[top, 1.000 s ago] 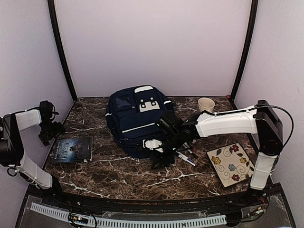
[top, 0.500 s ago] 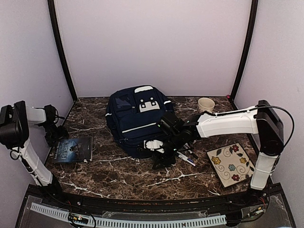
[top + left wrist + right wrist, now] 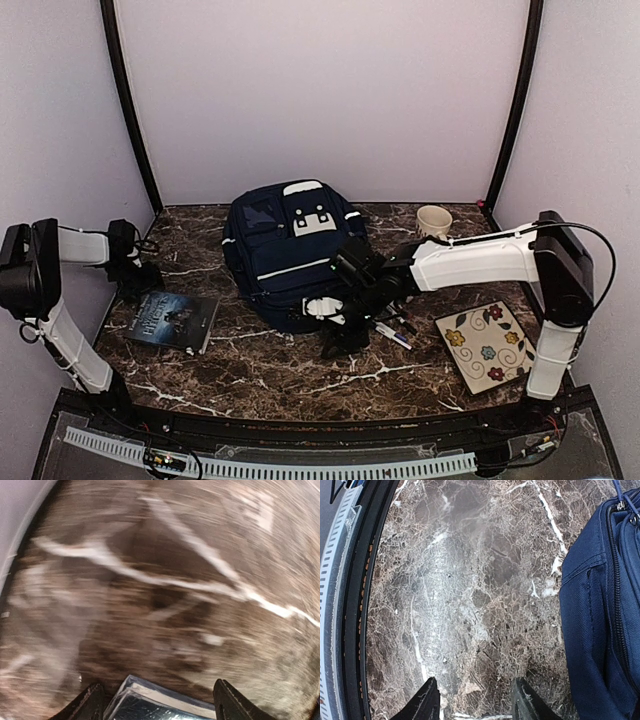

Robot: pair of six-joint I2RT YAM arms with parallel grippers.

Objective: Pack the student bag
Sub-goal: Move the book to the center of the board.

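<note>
Navy student bag lay on the counter, right hand released just beside its near edge, left hand well apart, released astride a book corner.

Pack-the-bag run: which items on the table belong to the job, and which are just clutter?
Job (book and pens judged as likely contents):
- navy blue fabric backpack
- dark glossy-covered book, left of the backpack
- small cluster of black and white pens, by the backpack's right front corner

Probably just lying about:
- cream ceramic cup, back right
- square flower-patterned plate, front right
</note>
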